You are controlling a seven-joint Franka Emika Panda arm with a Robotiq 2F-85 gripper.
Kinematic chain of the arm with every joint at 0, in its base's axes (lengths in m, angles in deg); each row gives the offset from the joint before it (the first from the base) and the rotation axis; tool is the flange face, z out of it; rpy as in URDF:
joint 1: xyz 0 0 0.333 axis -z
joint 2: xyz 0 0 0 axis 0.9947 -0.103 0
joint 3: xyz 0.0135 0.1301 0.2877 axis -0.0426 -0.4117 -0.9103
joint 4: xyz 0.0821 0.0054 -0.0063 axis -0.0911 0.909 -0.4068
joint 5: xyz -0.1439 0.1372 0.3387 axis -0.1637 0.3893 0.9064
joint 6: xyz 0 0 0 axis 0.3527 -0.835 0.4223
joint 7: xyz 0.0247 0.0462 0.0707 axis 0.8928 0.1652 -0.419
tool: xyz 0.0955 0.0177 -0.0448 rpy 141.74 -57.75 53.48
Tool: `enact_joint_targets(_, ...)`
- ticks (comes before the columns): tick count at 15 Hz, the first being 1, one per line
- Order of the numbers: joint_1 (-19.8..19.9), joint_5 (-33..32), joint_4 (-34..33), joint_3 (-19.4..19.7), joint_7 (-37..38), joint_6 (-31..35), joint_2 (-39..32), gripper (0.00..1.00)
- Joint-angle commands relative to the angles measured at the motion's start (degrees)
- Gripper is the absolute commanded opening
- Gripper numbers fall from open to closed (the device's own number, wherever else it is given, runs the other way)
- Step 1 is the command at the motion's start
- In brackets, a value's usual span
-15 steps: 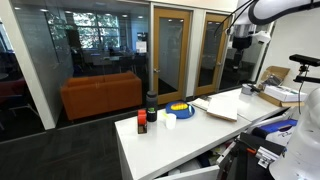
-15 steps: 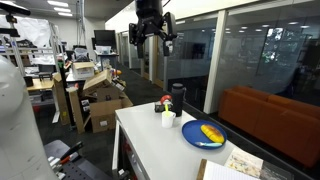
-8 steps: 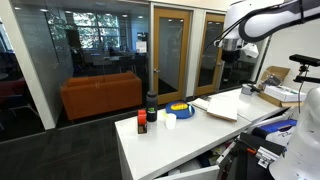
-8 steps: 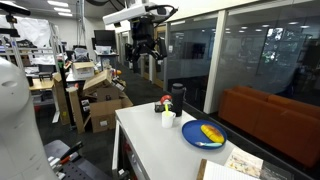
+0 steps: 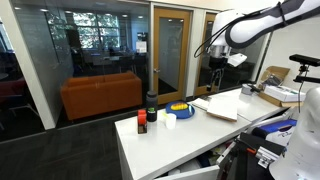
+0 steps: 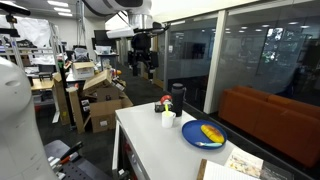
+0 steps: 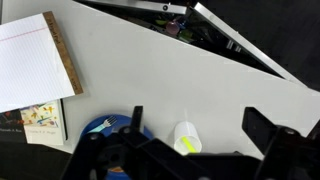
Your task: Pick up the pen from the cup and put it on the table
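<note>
In an exterior view the black two-fingered gripper (image 5: 215,74) hangs in the air, well above the middle of the large white rectangular table (image 5: 185,140). Near the table's left end a small white cup (image 5: 170,121) stands just in front of a tall black tumbler (image 5: 152,103), with a round blue plate (image 5: 179,108) to its right and a white notepad (image 5: 216,107) further right. The pen is too small to make out here.

In an exterior view from the table's end, the gripper (image 6: 142,68) hovers high above the table (image 6: 145,150), well apart from the white cup (image 6: 169,120), the tumbler (image 6: 178,97) and the plate (image 6: 204,134).

The wrist view looks down on the table (image 7: 150,70). The gripper (image 7: 194,118) has its dark fingers (image 7: 136,122) spread wide, gripping nothing. Between them, below, is the cup (image 7: 185,137) with something yellow-green in it, possibly the pen. The plate (image 7: 103,127) lies to the left and the notepad (image 7: 30,55) far left.
</note>
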Motion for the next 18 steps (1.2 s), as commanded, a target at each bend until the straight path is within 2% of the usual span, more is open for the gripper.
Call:
enact_joint_targets(1, 1.8, 3.5, -4.0, -3.1, 10.6, 2.1, -6.5, 1.00)
enact_joint_targets(7, 2.1, 4.9, -13.3, -5.7, 29.7, 1.1, -20.3, 1.00)
enact_joint_targets(12, 0.9, 9.1, -24.4, -3.6, 38.6, -2.7, -33.6, 1.00)
enact_joint_targets(18, 1.8, 18.3, -34.9, 0.2, 44.5, -7.4, -45.4, 1.00)
